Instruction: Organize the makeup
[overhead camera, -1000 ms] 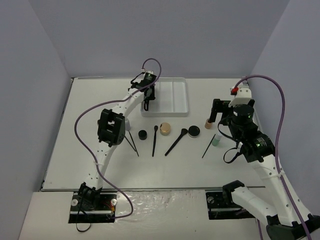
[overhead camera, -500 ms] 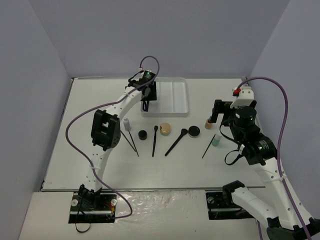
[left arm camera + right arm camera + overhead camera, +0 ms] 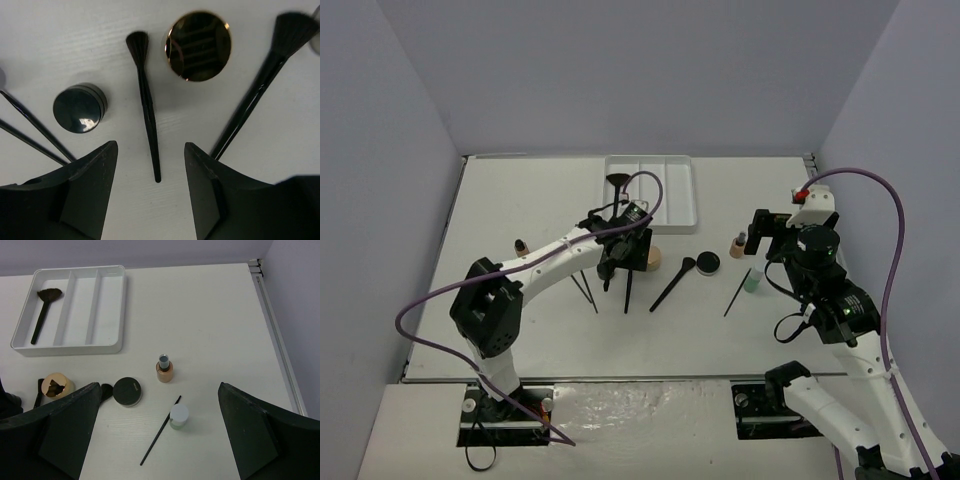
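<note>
Fan brush [image 3: 42, 310] in left compartment of tray [image 3: 120, 305]; thin brush [image 3: 146, 100], compact [image 3: 80, 107], gold jar [image 3: 198, 46] loose on tabletop [image 3: 75, 40], larger brush [image 3: 260, 85] just right of jar. Left tool [image 3: 148, 150] spread open, empty, above thin brush. Right tool [image 3: 157, 390] wide open over tan bottle [image 3: 163, 371] and green bottle [image 3: 178, 416].

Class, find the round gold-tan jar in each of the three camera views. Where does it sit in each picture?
Top external: gold-tan jar mid-table, partly covered by the left arm.
Left wrist: jar at top, right of centre.
Right wrist: jar at lower left.
Shared landmark: the large black brush, its bristles lying just right of the jar in all three.
</note>
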`<state>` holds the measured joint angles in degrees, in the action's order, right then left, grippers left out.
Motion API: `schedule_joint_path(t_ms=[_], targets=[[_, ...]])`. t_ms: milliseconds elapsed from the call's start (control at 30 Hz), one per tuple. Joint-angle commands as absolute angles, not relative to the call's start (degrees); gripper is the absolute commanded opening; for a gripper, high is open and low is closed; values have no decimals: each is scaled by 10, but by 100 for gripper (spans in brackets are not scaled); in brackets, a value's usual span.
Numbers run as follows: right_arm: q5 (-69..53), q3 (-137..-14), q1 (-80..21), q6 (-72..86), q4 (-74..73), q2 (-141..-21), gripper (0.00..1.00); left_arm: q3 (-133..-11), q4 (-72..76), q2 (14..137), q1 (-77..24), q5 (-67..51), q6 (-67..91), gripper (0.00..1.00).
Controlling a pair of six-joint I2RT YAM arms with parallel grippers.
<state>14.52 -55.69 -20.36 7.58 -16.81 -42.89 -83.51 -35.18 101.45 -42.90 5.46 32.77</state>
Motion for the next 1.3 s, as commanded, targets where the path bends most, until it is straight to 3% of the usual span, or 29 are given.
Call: schedule_joint_path(t_ms=[0, 533, 800, 1033, 1267], targets=[[141, -553, -207, 84, -138, -424, 100, -782, -302, 998, -440, 55, 378, 52], [130, -553, -207, 86, -147, -417, 100, -720, -223, 1057, -462, 55, 392, 39], [128, -548, -207, 90, -147, -413, 100, -713, -248, 1059, -472, 67, 402, 1], [129, -552, -207, 91, -148, -416, 100, -735, -313, 997, -468, 99, 393, 0], [141, -558, -207, 87, -148, -417, 100, -882, -351, 988, -410, 88, 329, 0]])
